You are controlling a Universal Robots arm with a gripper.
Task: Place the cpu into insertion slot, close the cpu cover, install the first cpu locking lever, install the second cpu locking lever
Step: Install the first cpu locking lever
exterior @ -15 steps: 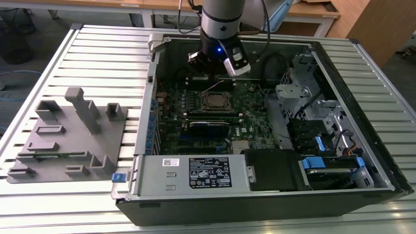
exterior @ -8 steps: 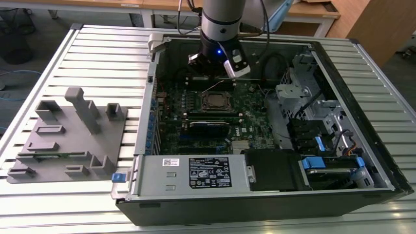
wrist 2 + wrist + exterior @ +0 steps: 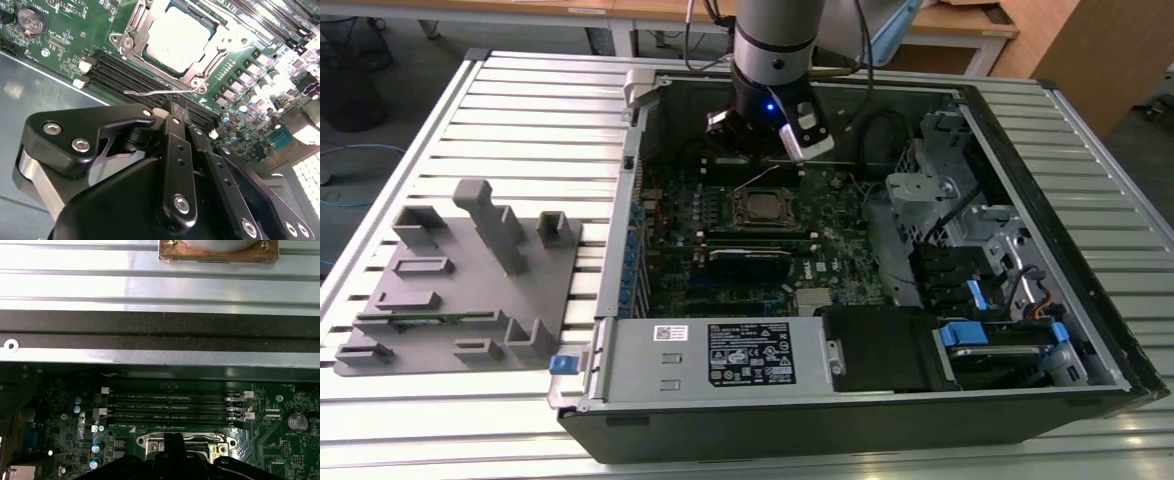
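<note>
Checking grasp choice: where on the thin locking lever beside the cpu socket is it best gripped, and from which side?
Probably the locking lever at its free hooked end, pinched across the thin wire from above: that end appears to stand clear over the memory slots, while its other end sits tight by the cpu cover.

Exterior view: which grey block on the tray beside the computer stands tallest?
The narrow post on the grey tray, between two shorter uprights; it rises well above every other block.
</note>
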